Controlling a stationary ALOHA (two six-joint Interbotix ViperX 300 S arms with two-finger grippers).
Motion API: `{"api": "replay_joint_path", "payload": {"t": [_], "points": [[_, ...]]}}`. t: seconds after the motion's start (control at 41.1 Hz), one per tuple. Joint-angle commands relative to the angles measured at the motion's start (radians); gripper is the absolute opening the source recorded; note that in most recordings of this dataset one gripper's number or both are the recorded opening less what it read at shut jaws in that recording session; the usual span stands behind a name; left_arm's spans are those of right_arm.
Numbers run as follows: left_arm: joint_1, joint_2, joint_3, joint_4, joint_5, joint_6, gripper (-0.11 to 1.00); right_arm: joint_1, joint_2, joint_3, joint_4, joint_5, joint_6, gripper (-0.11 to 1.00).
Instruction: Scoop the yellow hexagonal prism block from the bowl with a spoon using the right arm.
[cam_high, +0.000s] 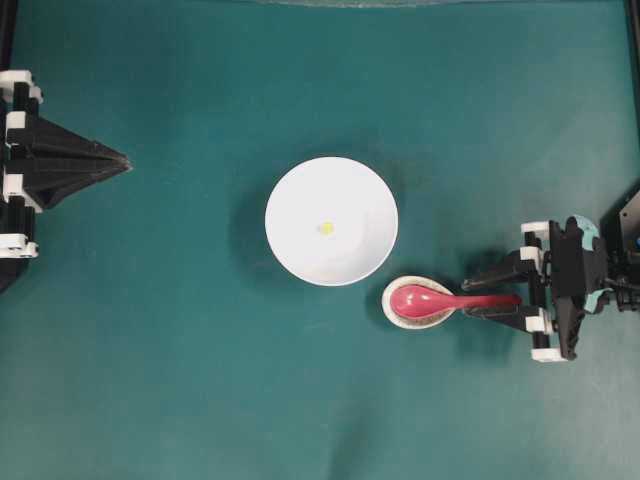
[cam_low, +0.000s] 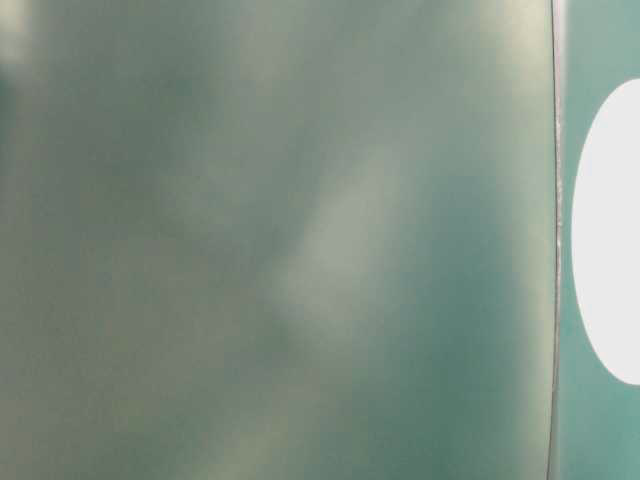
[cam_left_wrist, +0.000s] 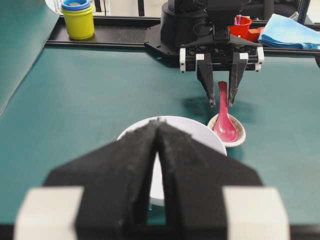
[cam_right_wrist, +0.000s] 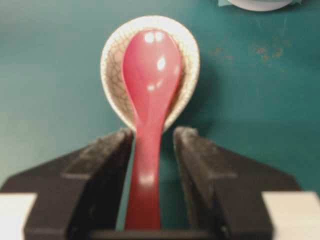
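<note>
The spoon handle is straddled, ungripped, by the open right gripper; the left gripper is closed, empty.

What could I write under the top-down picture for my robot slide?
Open right gripper straddles the red spoon handle beside the white bowl holding the yellow block.

Block sits in the middle of the bowl, mid-table. Just right of the bowl and nearer the front edge, the spoon lies in its rest, handle pointing right between the right gripper's fingers. Left gripper is well apart, far left.
</note>
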Motion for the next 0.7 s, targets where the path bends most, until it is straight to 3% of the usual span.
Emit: {"api": "replay_joint_path", "payload": {"t": [0.0,0.34,0.681], "points": [[0.000,0.009,-0.014,0.002,-0.005,0.000,0.05,0.002,-0.021,0.003,0.002,-0.008,-0.009,0.47],[0.000,0.008,-0.014,0.002,-0.005,0.000,0.05,0.002,-0.003,0.005,-0.009,-0.020,-0.023,0.47],[0.000,0.009,-0.012,0.000,-0.005,0.000,0.05,0.002,0.061,0.009,-0.031,-0.117,-0.023,0.47]]}}
